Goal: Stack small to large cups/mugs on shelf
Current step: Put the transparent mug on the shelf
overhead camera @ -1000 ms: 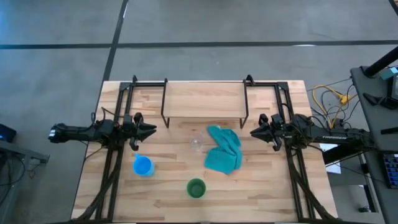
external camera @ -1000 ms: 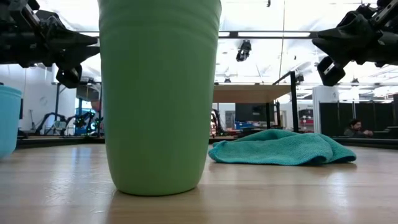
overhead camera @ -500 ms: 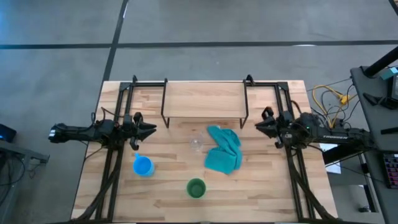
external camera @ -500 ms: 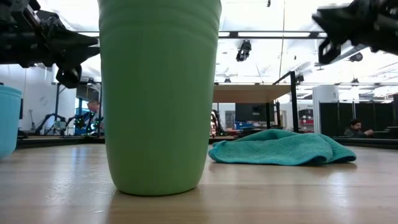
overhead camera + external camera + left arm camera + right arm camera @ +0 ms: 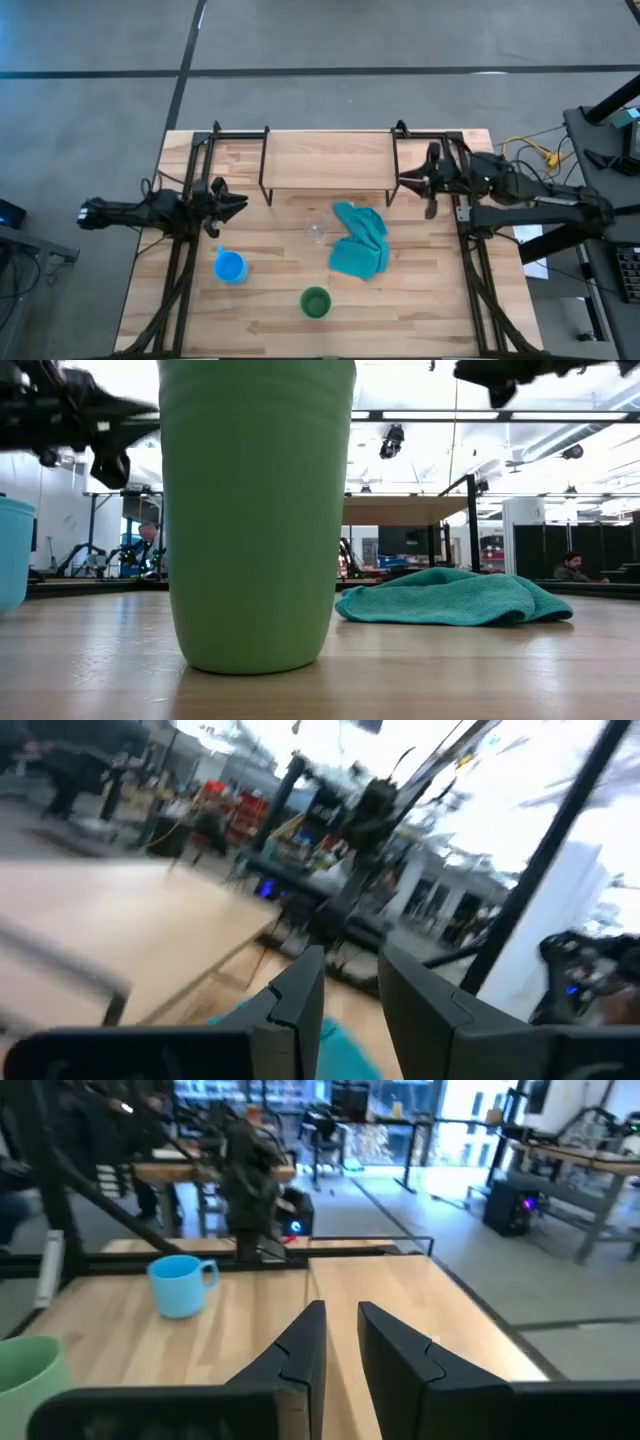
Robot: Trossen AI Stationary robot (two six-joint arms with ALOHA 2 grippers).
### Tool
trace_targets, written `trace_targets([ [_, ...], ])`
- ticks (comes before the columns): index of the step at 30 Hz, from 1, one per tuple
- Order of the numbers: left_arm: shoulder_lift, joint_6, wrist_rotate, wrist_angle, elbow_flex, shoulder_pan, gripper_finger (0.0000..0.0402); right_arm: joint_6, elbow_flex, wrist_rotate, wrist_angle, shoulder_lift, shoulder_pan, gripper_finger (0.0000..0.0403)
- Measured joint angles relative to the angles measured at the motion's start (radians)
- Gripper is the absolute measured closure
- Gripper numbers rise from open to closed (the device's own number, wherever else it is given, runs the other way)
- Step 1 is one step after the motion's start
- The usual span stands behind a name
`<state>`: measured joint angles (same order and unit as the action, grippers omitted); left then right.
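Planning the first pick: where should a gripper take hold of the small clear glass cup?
Grip the clear glass cup across its rim from straight above: it stands upright, mouth up, no handle visible. The teal cloth lies close on one side, so set the fingers clear of it.

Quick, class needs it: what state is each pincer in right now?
Left pincer: slightly open, holding nothing, above the table's left side.
Right pincer: slightly open, holding nothing, by the shelf's right end.
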<state>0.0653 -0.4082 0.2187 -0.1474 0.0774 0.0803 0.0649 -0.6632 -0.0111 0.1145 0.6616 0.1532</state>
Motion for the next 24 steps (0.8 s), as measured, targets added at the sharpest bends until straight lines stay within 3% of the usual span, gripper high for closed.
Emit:
trace_targets([
  [8, 0.159, 0.091, -0.001, 0.127, 0.264, 0.000, 0.0317, -0.026, -0.175, 0.016, 0.013, 0.230, 0.000, 0.0346],
  [16, 0.448, 0.109, -0.012, 0.562, 0.687, 0.000, 0.0317, -0.103, -0.312, 0.014, 0.148, 0.378, 0.000, 0.0346],
  [24, 0.573, 0.099, -0.011, 0.447, 0.874, 0.000, 0.0317, -0.159, -0.482, 0.013, 0.476, 0.455, 0.000, 0.0346],
])
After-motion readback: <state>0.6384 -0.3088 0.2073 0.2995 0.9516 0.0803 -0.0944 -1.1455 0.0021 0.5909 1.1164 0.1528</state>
